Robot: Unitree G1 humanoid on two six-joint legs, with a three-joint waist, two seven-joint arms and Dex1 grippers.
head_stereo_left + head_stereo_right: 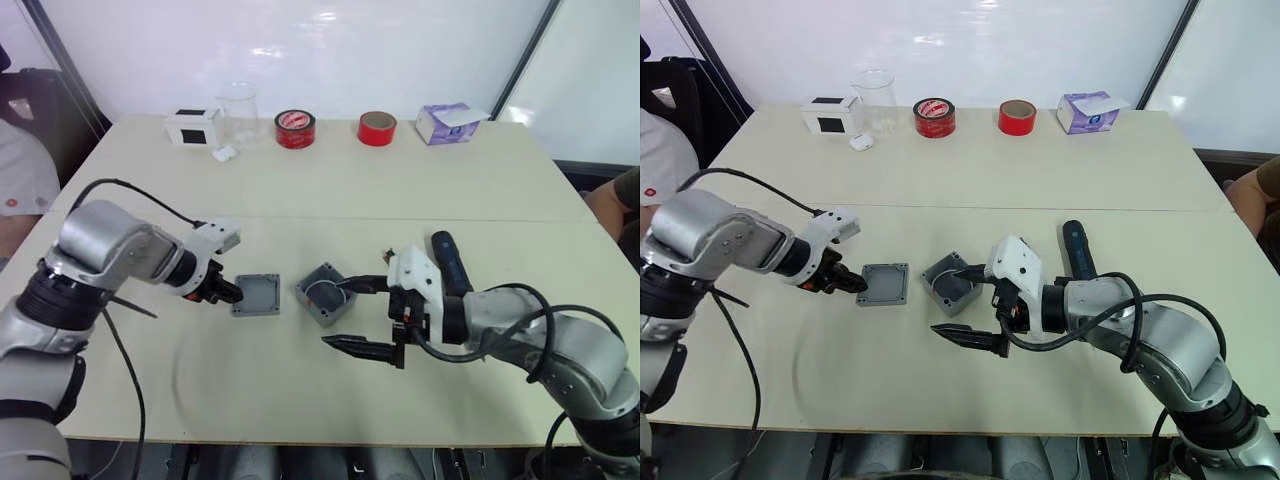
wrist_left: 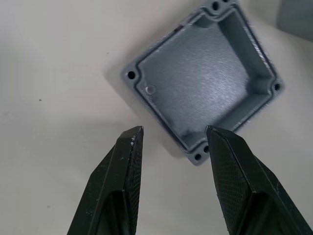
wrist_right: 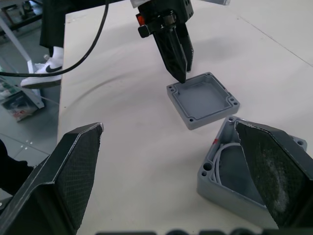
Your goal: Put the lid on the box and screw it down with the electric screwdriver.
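**Lid lies inside-up just ahead of the left jaws; nothing gripped yet**

The lid (image 1: pixel 256 294) is seen left of centre in the left eye view, flat on the table (image 1: pixel 330 190), hollow side up, apart from the box (image 1: pixel 323 293), which sits just to its right, tilted, with a white ring inside. The left gripper (image 1: pixel 228 291) is placed at the lid's left edge; in the left wrist view the fingers (image 2: pixel 122 171) are spread, with the lid's near corner lying just beyond the gap. No contact can be confirmed. The lid is square, so no long axis is offered; an edge grip is judged likely.

The right gripper (image 1: pixel 362 316) is held wide open right of centre, one finger over the box rim, the other low toward the bottom edge; nothing is held. The left arm is nearer to the lid, the right to the box. The electric screwdriver (image 1: pixel 449 263) lies on the table behind the right wrist, pointing up-frame, untouched.
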